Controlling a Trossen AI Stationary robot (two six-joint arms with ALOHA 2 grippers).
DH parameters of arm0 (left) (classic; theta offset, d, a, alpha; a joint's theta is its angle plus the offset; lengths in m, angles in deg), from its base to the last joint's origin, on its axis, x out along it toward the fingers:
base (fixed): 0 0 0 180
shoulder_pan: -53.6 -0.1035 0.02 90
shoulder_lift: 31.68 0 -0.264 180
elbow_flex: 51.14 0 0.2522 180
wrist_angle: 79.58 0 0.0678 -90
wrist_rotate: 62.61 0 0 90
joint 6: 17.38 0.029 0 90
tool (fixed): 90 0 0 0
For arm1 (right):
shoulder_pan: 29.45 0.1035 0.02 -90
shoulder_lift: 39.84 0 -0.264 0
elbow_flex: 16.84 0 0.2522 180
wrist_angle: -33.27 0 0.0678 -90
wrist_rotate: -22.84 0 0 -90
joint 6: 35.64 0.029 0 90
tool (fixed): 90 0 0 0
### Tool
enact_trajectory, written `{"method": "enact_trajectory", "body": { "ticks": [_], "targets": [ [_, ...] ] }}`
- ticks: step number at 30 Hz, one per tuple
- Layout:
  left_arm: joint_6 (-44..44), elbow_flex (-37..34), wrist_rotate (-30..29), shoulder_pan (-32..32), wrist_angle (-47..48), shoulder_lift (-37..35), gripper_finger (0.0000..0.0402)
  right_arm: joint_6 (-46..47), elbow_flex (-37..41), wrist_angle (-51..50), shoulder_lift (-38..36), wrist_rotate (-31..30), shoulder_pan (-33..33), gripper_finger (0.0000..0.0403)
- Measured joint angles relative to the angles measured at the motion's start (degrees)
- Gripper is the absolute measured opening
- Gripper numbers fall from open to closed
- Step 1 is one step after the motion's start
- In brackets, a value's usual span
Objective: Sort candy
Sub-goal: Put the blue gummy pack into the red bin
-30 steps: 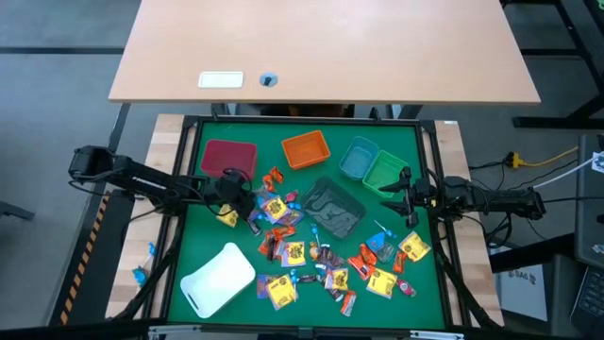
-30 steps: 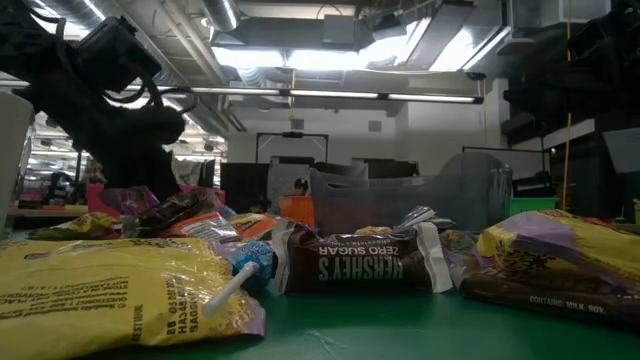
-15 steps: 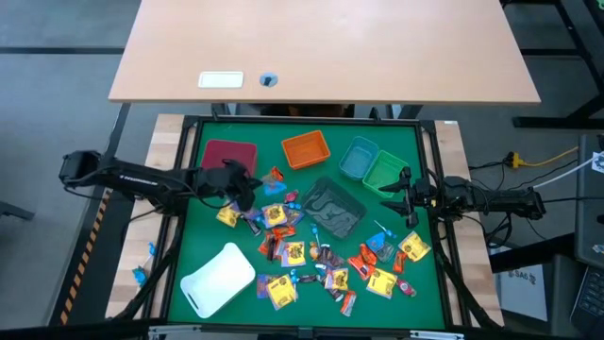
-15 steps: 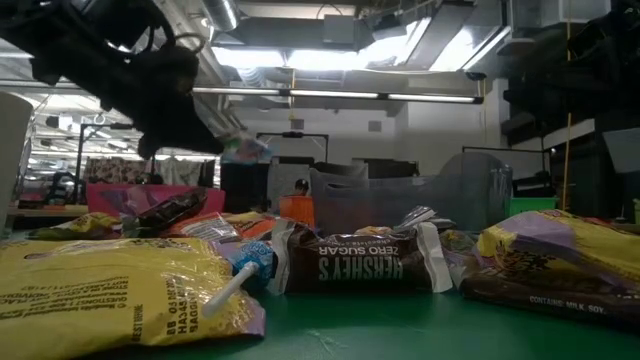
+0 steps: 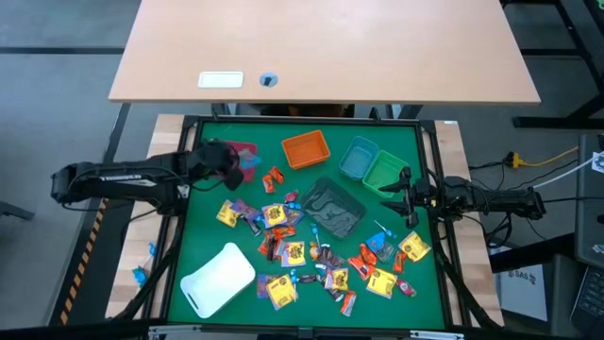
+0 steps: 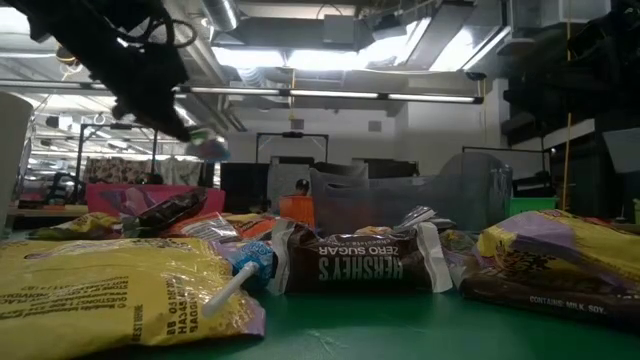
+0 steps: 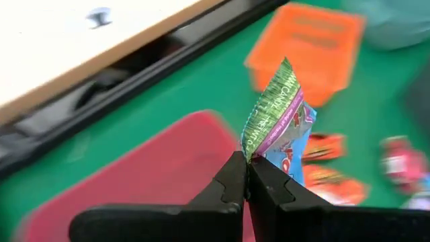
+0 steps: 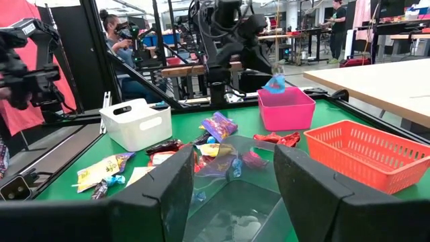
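Many small wrapped candies (image 5: pixel 311 253) lie scattered on the green mat, yellow, orange-red, purple and brown; in the low view a yellow packet (image 6: pixel 110 285) and a brown one (image 6: pixel 360 262) lie closest. My left gripper (image 5: pixel 232 162) hovers over the dark red bin (image 5: pixel 223 151), shut on a blue packet with a green edge (image 7: pixel 281 114), also seen in the low view (image 6: pixel 210 148). My right gripper (image 5: pixel 401 195) waits open at the table's right side, beside the green bin (image 5: pixel 385 173) and facing the clear grey bin (image 8: pixel 235 202). My left gripper pinches the blue packet by one corner of its sealed edge (image 7: pixel 252 149), held only at the fingertips (image 7: pixel 232 176). The packet is lifted clear of the table and sticks out beyond the fingers, above the red bin (image 7: pixel 168 175).
An orange bin (image 5: pixel 306 148) and a teal bin (image 5: pixel 359 158) stand along the far side, the green one to their right. A white tray (image 5: pixel 219 279) sits near the front left. A wooden desk (image 5: pixel 321 47) lies beyond the mat. People show in the room behind (image 8: pixel 121 37).
My left gripper has risen from the left part of the candy pile with the blue packet in its shut fingers and has moved toward the table's far edge, ending over the red bin. The right arm has kept still.
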Motion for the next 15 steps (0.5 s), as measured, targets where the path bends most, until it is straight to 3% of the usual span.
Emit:
{"method": "enact_trajectory", "body": {
  "ticks": [7,15],
  "targets": [
    [0.02,0.03,-0.85,-4.11,10.86,-0.04,0.0,0.0,0.0,0.0,0.01,0.0,0.0,0.0205],
    [-0.04,0.03,-2.59,-5.79,11.81,0.27,0.0,0.0,0.0,-0.02,0.02,0.0,0.0,0.0205]
  ]
}}
